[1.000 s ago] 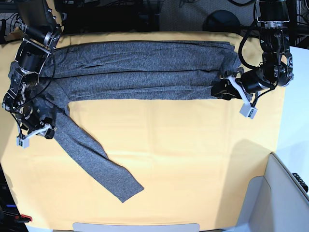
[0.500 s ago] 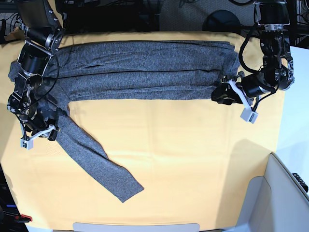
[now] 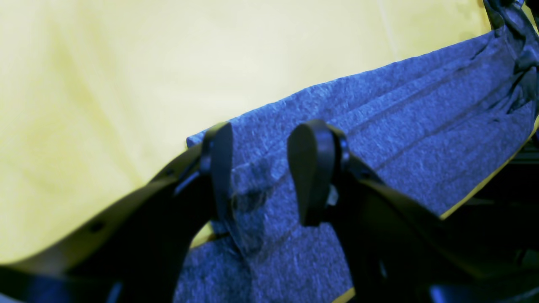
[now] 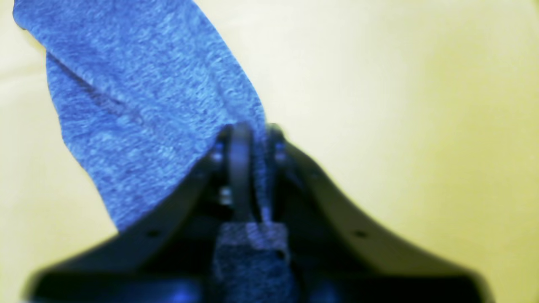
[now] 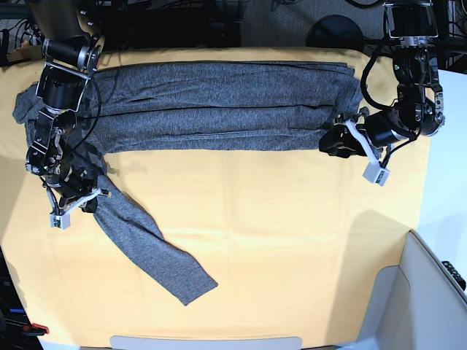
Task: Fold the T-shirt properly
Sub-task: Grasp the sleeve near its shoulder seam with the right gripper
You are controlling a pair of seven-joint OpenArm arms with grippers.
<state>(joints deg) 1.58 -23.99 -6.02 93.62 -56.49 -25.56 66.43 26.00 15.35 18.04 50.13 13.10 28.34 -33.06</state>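
Observation:
The grey T-shirt (image 5: pixel 219 109) lies as a long folded band across the far side of the yellow table cloth (image 5: pixel 277 233). One long sleeve (image 5: pixel 153 248) runs diagonally toward the near edge. My right gripper (image 5: pixel 89 194), at the left of the base view, is shut on the sleeve's upper part. The right wrist view shows its jaws (image 4: pixel 252 130) pinching the grey knit (image 4: pixel 139 105). My left gripper (image 5: pixel 332 142) rests at the band's right end. Its fingers (image 3: pixel 221 168) stand apart over the shirt's edge (image 3: pixel 379 126), so my left gripper (image 3: pixel 267 130) is open.
A pale grey bin (image 5: pixel 430 292) fills the near right corner. A white strip (image 5: pixel 204 343) lies along the near edge. Dark cables and equipment (image 5: pixel 219 22) sit behind the far edge of the cloth.
My right gripper has shut on the sleeve's upper part and shifted a little rightward and nearer, while the fabric has stayed in place. The left gripper has barely moved.

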